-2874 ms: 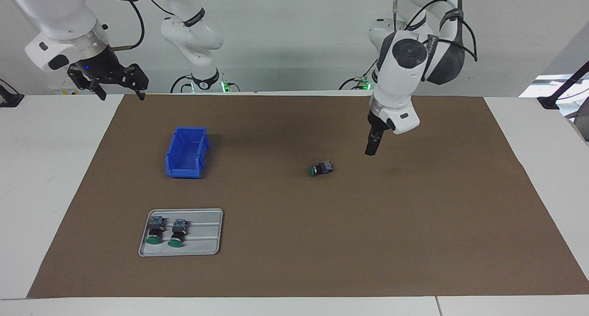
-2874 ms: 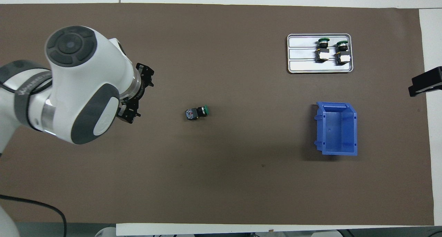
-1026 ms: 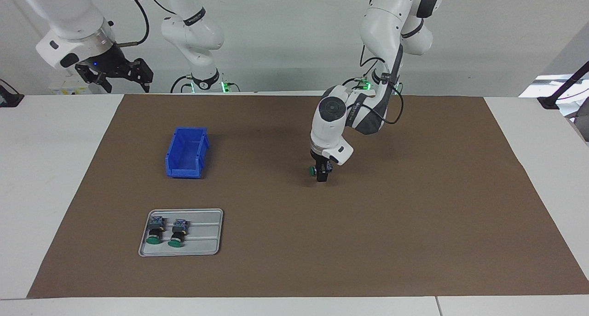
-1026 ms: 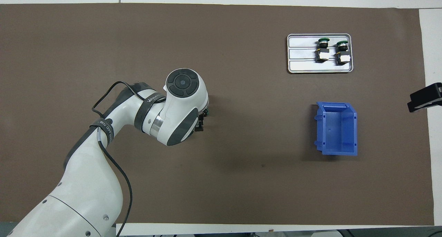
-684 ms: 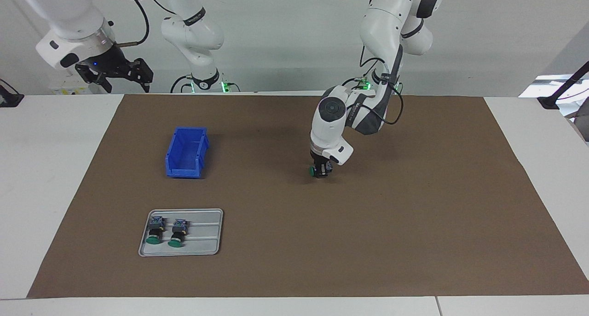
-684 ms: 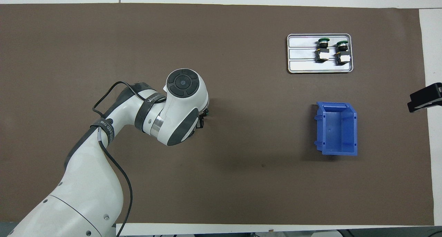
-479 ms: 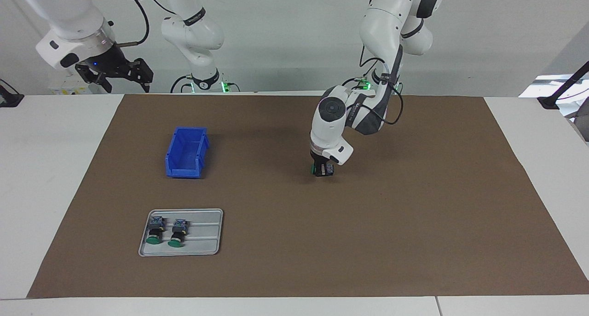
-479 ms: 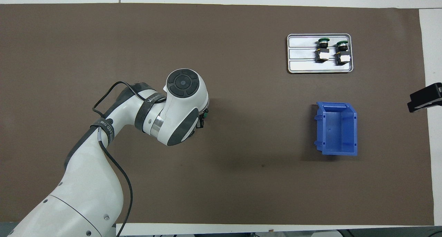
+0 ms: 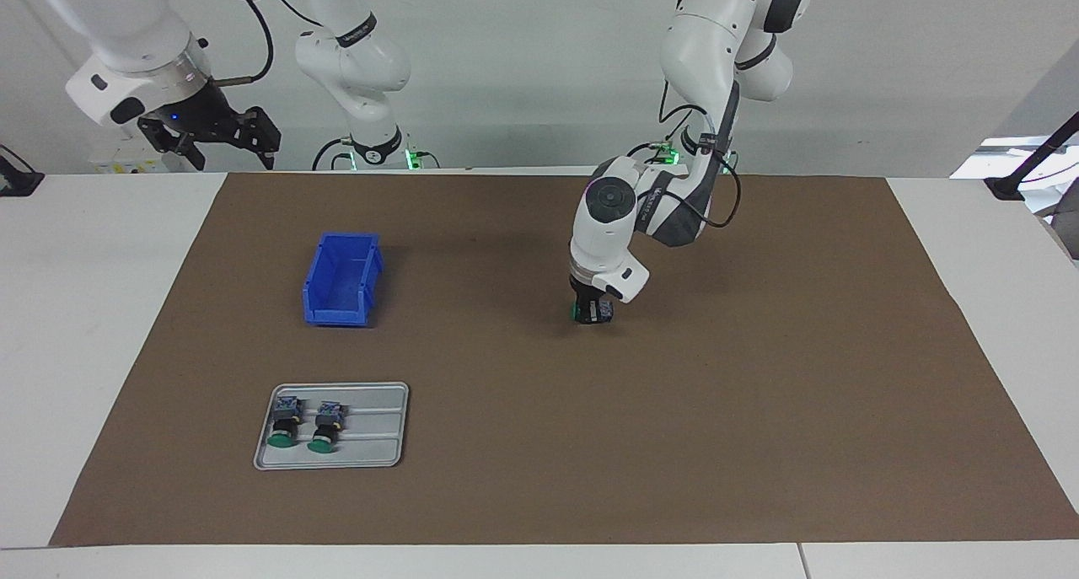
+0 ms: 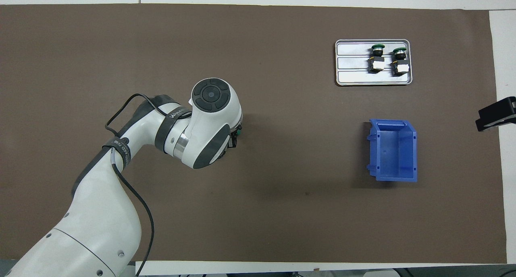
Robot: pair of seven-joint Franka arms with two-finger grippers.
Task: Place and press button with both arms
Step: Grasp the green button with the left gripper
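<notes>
Facing view: left gripper (image 9: 592, 313) jaws gripping the button (image 9: 599, 311) at its barrel; small, light, rigid, likely slippery. Right gripper (image 9: 221, 139) waiting, jaws wide.

Button (image 9: 576, 312) mid-desk (image 9: 759, 444) under left pincer (image 9: 592, 316); bin (image 9: 341, 279) toward right arm's end, tray (image 9: 371, 453) with two switches (image 9: 305, 425) farther out; right pincer (image 9: 211, 145) waits raised.

I see a brown mat (image 9: 759, 410) over the white table (image 9: 84, 309), with a bright blue bin (image 9: 340, 279) and a pale grey tray (image 9: 371, 444) on it. The two switches (image 9: 304, 422) in the tray have green caps, black barrels and grey-blue blocks. My arms (image 9: 628, 217) are glossy white with dark grey joint bands and black cables.
</notes>
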